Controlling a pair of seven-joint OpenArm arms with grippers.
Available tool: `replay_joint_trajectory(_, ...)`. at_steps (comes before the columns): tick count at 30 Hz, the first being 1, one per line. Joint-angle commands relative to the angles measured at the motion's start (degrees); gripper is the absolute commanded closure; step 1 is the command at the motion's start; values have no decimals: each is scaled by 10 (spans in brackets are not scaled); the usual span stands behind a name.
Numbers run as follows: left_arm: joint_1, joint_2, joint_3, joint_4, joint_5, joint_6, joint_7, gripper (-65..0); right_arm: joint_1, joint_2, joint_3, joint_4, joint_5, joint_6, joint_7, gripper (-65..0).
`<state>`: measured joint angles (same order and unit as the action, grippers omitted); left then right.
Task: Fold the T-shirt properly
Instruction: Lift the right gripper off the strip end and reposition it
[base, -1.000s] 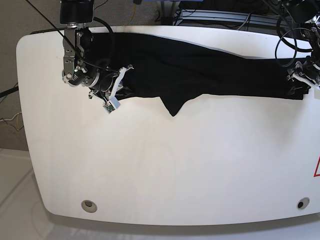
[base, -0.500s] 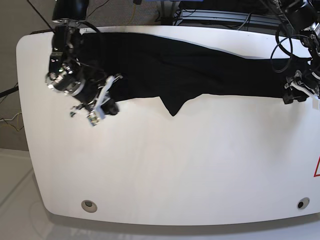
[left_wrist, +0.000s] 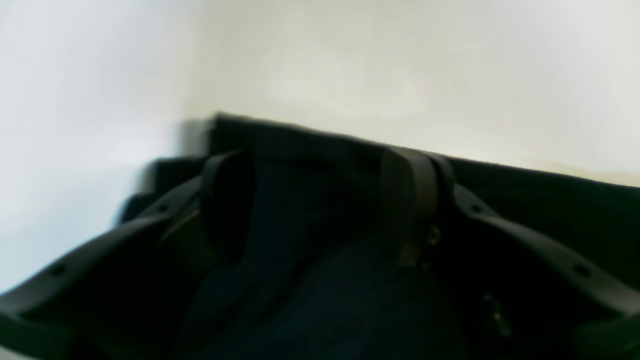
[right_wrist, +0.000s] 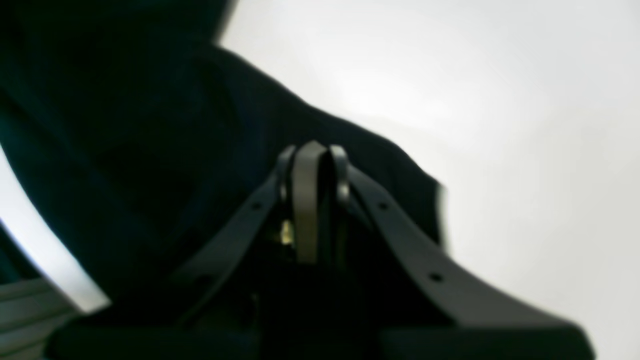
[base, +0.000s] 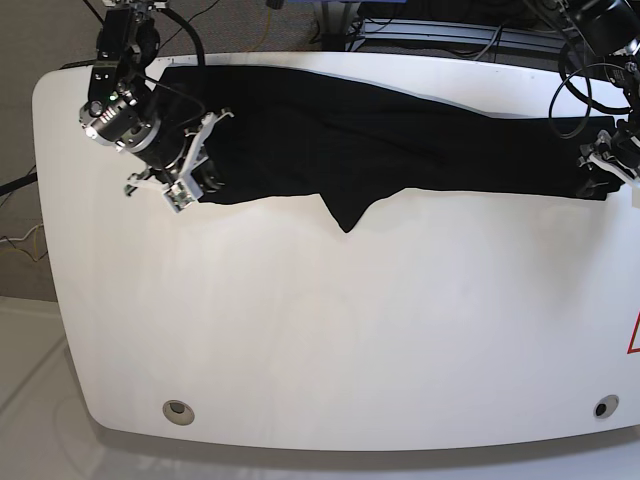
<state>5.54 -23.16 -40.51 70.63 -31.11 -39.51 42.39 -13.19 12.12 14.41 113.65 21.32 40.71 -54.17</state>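
The black T-shirt (base: 400, 140) lies stretched in a long band across the far half of the white table (base: 350, 330), with one pointed flap (base: 345, 212) hanging toward the near side. My right gripper (base: 190, 188) is at the shirt's left end. In the right wrist view its fingers (right_wrist: 306, 200) are pressed together on dark cloth (right_wrist: 150, 150), so the right gripper (right_wrist: 314, 150) is shut. My left gripper (base: 598, 165) sits at the shirt's right end. In the left wrist view the left gripper (left_wrist: 320, 165) stands open, fingers (left_wrist: 410, 200) apart, with bunched cloth (left_wrist: 310, 240) between them.
Black cables (base: 575, 90) loop above the left arm at the far right corner. Two round holes (base: 178, 409) (base: 601, 407) sit near the table's front edge. A red triangle mark (base: 634, 335) shows at the right edge. Equipment (base: 430, 30) stands behind the table.
My right gripper swung out toward the near left, then back up to the far left. The left gripper shifted slightly at the right end.
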Motion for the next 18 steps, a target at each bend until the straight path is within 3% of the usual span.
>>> replay_joint_trajectory(1,-6,-12,-13,37,-29,-5,-3,-381,6,7,27,30,-1,-7,-2,-34)
replay_joint_trajectory(5,11,-15,-51,96,-74,-5,24,-388,16,-3,62,54,32,-7,-36,-43)
replay_joint_trajectory(9,14,-20,-60,103,-76,-5,25,-390,29,-9,63,51,60,-7,-45,-95)
replay_joint_trajectory(15,10,-29,-57,98,-62,-5,17,-392,58,-12,57,35,92,-7,-41,-281)
replay_joint_trajectory(17,10,-31,-56,99,-61,-5,12,-392,80,-17,52,9,106,-7,-36,-419)
replay_joint_trajectory(18,10,-30,-55,97,-61,-5,13,-391,81,-20,47,4,104,-7,-31,-440)
